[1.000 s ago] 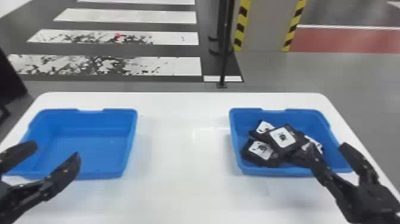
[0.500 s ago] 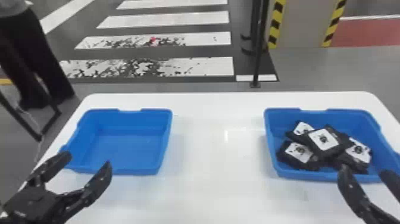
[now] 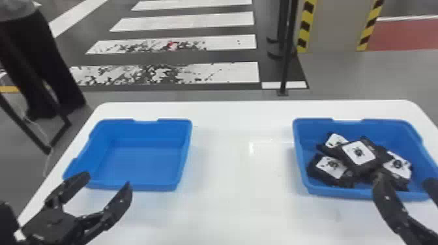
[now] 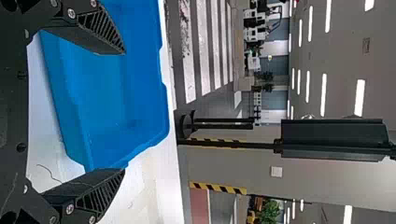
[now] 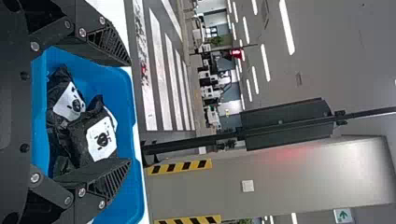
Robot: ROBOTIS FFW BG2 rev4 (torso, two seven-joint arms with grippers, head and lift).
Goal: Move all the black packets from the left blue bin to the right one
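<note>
Your black packets (image 3: 361,164) lie in the right blue bin (image 3: 342,193); at least four are visible, piled loosely, some overlapping and tilted. They look flat and soft-sided, with crumpled dark wrapping around the edges. Each of those four has a squarish white label (image 3: 358,153) on its face, marked with a dark, roundish emblem and smaller dark marks around it; you can't make out any fine print.

The left blue bin (image 3: 140,156) sits well apart on the same white table (image 3: 241,208), its smooth blue floor in view. Your left gripper (image 3: 107,181) is at that bin's near side, its two fingers spread wide. Your right gripper (image 3: 405,180) is at the near side of the right bin, fingers also parted; from the head view, you can't tell whether one of them touches the pile.
</note>
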